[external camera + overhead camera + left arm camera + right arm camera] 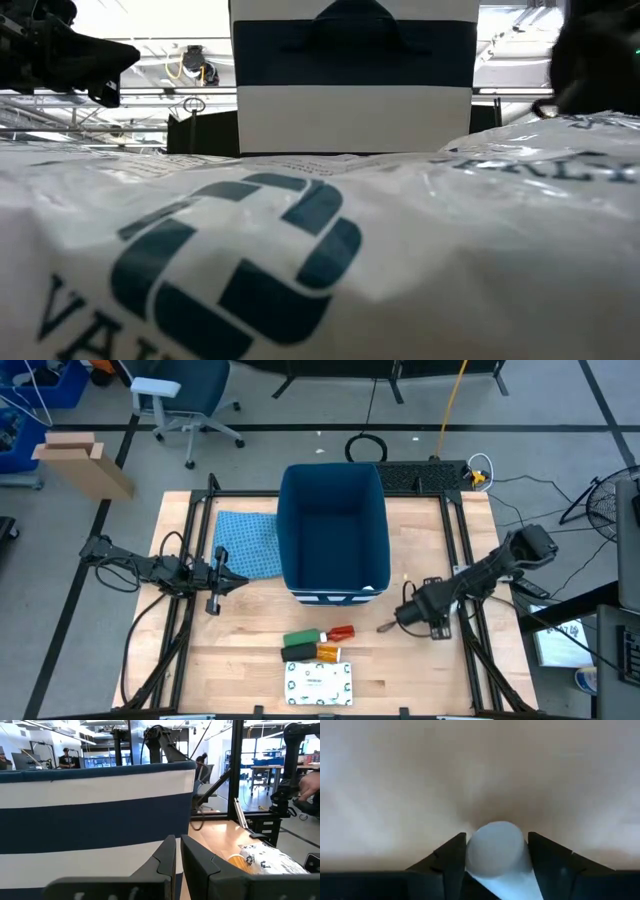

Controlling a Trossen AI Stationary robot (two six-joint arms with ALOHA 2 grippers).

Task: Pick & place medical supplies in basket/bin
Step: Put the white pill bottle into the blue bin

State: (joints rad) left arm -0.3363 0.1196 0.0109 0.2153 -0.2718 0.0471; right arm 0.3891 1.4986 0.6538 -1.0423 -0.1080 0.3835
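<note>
The right gripper [392, 622] is down at the bench surface on the right side, just past the front right corner of the bin, and its two dark fingers [451, 860] stand on either side of a small white rounded item [496, 847], pressed against both its flanks. In the high view a slim reddish piece [384, 626] shows at the fingertips; whether it belongs to the white item cannot be told. The item is held over the bare wood.

The other medical supplies sit in a cluster near the front edge of the bench, at its middle: a green cylinder [302, 639] beside a red tube [341, 632], a dark bottle with an orange label [311, 652] just in front of them, and a flat white packet with green print [319, 683] nearest the front edge. The packet fills most of the low view.

The dark-blue bin [334, 532] stands at the back middle of the bench, its white-striped short side facing the front. A light blue patterned cloth [248, 545] lies against its left side.

The left gripper [240, 580] waits over the left part of the bench, by the front edge of the cloth, its fingers [162, 865] nearly together with nothing between them.
</note>
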